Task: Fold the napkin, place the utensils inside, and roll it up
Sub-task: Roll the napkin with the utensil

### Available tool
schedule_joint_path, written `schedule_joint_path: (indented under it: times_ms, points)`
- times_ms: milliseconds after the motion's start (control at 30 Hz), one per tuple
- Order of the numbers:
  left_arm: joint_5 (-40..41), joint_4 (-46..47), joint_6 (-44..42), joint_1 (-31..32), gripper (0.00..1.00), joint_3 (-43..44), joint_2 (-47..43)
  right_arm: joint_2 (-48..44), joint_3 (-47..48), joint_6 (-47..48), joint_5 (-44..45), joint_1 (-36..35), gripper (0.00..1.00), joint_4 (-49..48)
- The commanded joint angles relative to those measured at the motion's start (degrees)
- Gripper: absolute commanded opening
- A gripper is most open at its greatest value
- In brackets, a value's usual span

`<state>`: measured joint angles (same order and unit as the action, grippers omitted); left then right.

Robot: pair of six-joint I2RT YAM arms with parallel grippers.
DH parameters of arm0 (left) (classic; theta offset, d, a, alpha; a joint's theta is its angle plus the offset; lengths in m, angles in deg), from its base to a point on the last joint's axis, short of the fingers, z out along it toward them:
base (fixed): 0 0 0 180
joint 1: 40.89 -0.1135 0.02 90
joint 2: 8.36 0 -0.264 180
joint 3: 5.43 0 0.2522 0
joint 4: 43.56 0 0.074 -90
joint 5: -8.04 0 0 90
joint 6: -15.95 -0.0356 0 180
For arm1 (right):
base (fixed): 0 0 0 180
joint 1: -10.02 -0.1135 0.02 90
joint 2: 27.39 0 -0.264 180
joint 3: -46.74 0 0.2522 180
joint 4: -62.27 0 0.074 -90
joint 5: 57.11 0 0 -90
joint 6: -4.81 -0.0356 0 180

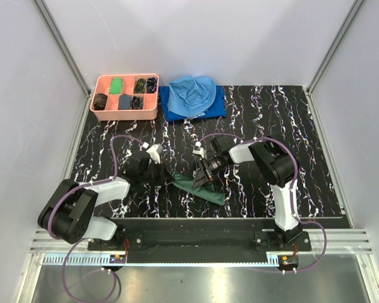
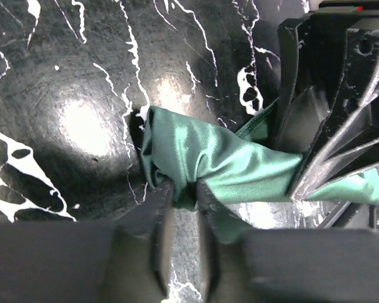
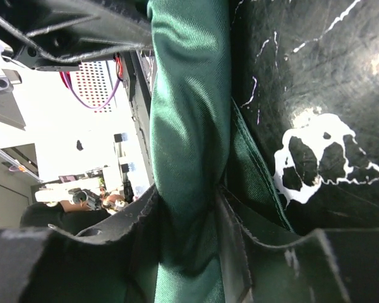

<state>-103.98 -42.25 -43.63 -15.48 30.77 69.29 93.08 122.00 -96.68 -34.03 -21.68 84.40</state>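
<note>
Pinching with my left claw (image 2: pixel 183 192), I have its jaws nearly together on a fold at one end of the napkin (image 2: pixel 227 161), a dark green cloth rolled into a long bundle. My right claw (image 3: pixel 188 205) stands partly open around the same roll farther along, both fingers pressing into the fabric. The napkin lies on the near middle of the table (image 1: pixel 290 126), between my two arms. That tabletop is black, veined with white like marble. At its far edge sit a pink tray (image 1: pixel 126 76) with small compartments and a light blue cloth (image 1: pixel 192 93) heaped on a darker blue cloth (image 1: pixel 170 112). Plain white walls (image 1: pixel 177 38) close in the space.
</note>
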Motion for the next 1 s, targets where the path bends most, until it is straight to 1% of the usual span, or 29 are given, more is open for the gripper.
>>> schedule_joint_path:
  times_ms: [0,67,133,167,200,267,300,367,400,433,467,500,533,567,600,633,667,700,733,800,867,967]
  points:
    - [2.2,-2.9,-0.9,1.0,0.06,3.7,0.7,-2.1,1.3,-0.4,4.5,0.2,0.47,0.5]
    - [2.5,-4.7,-0.6,1.0,0.0,4.6,0.8,-3.3,1.9,0.4,6.3,0.2,0.54,3.0]
    - [2.6,-7.6,-0.4,1.0,0.0,6.2,1.2,-5.8,2.8,1.1,9.8,0.2,0.58,4.9]
    - [2.3,-8.6,-0.2,1.0,0.0,6.7,1.5,-6.9,3.6,1.9,13.5,0.2,0.62,7.5]
    - [2.2,-10.5,0.0,1.0,0.0,8.0,2.0,-9.1,4.2,2.7,15.6,0.2,0.65,9.3]
    - [1.3,-12.3,0.1,1.0,0.0,9.3,2.8,-11.9,5.0,4.5,20.6,0.2,0.68,13.0]
    - [1.0,-14.2,0.2,1.0,0.0,10.4,3.6,-15.4,5.0,4.9,25.8,0.2,0.69,13.4]
    - [0.3,-14.9,0.3,1.0,0.0,11.7,4.4,-19.2,4.1,6.1,31.3,-0.1,0.7,13.8]
    - [0.1,-16.8,0.4,1.0,0.0,12.4,5.1,-22.9,3.6,7.0,37.8,-1.9,0.71,13.9]
    - [0.0,-17.4,0.5,1.0,0.0,12.6,5.3,-24.8,3.1,8.0,41.5,-3.4,0.71,13.9]
    - [0.0,-17.8,0.8,1.0,0.0,12.9,5.5,-28.1,2.0,10.3,49.8,-5.0,0.72,13.6]
    - [-0.2,-19.0,0.9,1.0,0.0,13.7,6.1,-29.4,1.3,11.2,54.4,-10.1,0.72,13.4]
    - [-0.5,-19.5,0.9,1.0,0.0,14.1,6.5,-30.7,0.5,12.7,59.0,-12.6,0.72,12.7]
    - [-0.7,-20.3,1.0,1.0,0.0,14.6,6.6,-32.9,-1.6,14.4,66.6,-15.5,0.72,10.6]
    - [-0.9,-21.4,1.1,1.0,0.0,15.3,7.2,-33.7,-2.6,15.1,70.8,-17.9,0.73,9.5]
    - [-1.2,-21.8,1.1,1.0,0.0,15.5,7.4,-34.2,-3.4,15.4,73.8,-22.0,0.73,8.6]
    - [-1.3,-22.1,1.3,1.0,0.0,15.8,7.6,-34.5,-4.6,16.4,78.2,-23.7,0.73,7.1]
    - [-1.4,-22.5,1.5,1.0,0.0,16.1,7.8,-34.3,-5.0,16.7,80.0,-25.1,0.73,6.8]
    - [-1.5,-22.7,1.5,1.0,0.0,16.3,8.0,-33.9,-5.1,16.9,81.4,-28.1,0.73,6.5]
    - [-1.8,-23.2,1.5,1.0,0.0,16.8,8.0,-31.5,-5.0,17.6,84.5,-30.6,0.73,6.2]
    - [-2.1,-23.3,1.4,1.0,0.0,17.0,8.3,-28.9,-4.8,18.4,85.5,-33.1,0.73,6.2]
    - [-2.2,-23.8,1.4,1.0,0.0,17.2,8.3,-25.7,-4.3,18.5,85.0,-34.4,0.71,6.0]
